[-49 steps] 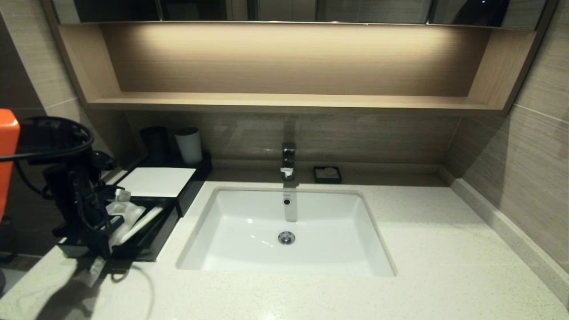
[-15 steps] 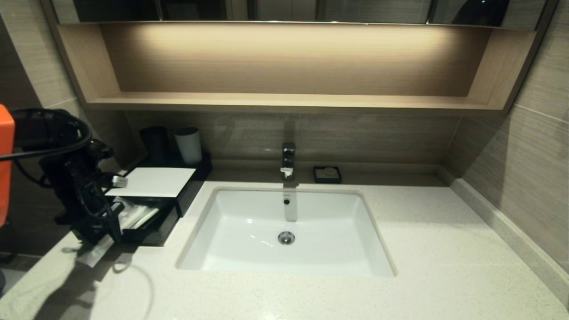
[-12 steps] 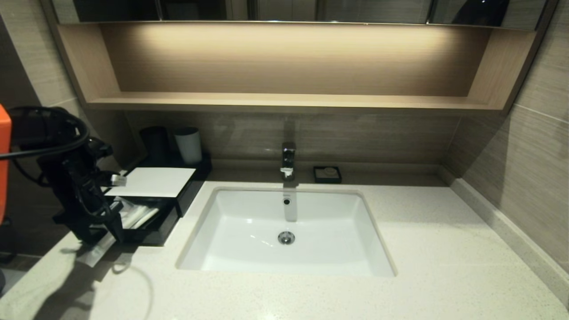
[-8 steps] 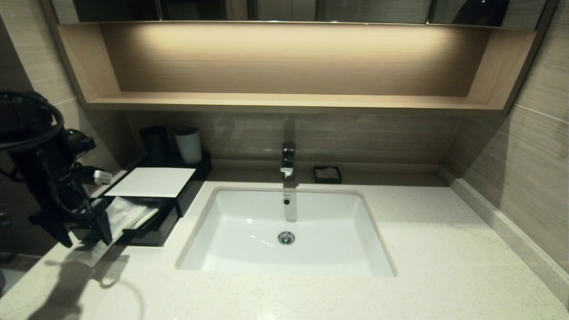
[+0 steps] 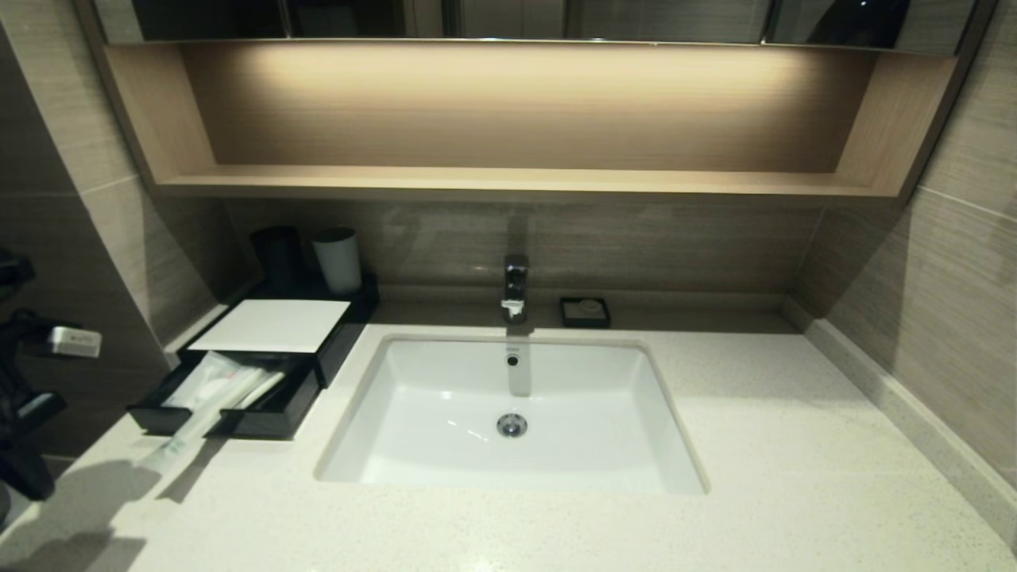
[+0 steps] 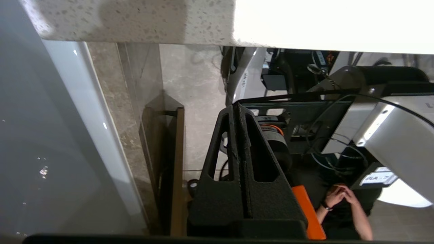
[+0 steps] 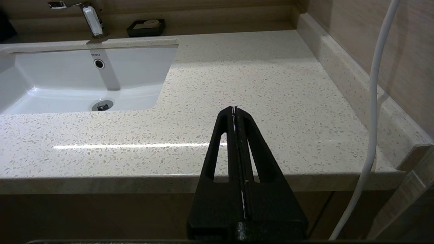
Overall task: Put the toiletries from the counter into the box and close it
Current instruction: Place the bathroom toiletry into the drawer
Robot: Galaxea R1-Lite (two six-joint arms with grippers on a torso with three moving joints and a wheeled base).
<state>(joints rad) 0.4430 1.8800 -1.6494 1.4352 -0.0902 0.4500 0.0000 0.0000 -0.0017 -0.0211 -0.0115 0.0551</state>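
1. Black drawer of the box (image 5: pixel 262 417) is standing pulled out toward the front edge of the surface (image 5: pixel 755 445), so that packets can be dropped in from above; the white top panel (image 5: pixel 274 324) is lying flat behind it.
2. Clear wrapped toiletries (image 5: pixel 226 383) are lying inside the open drawer, slanted across it, probably because they were let fall and not arranged.
3. One long thin packet (image 5: pixel 183 441) is hanging over the drawer's front lip, its far end in the drawer and its near end sticking out in the air above the surface. I judge that it is blocking the drawer from sliding shut, so it needs tucking in first.
4. Left gripper (image 6: pixel 237 112) is sitting off the left edge of the surface, well apart from the box, its fingers pressed together and gripping nothing; in its own view it is pointing down past the surface edge toward the floor.
5. Right gripper (image 7: pixel 234 110) is hanging parked in front of the surface's right end, fingers closed and empty, clear of the sink (image 5: pixel 512 477) and leaving the work to the other arm.
6. Two cups (image 5: pixel 314 258) are standing at the back of the box and a small soap dish (image 5: pixel 585 311) is sitting beside the tap (image 5: pixel 516 286); neither is part of the packing.
7. Judging from this layout, packing is nearly finished, with the overhanging packet and the closing of the drawer remaining.
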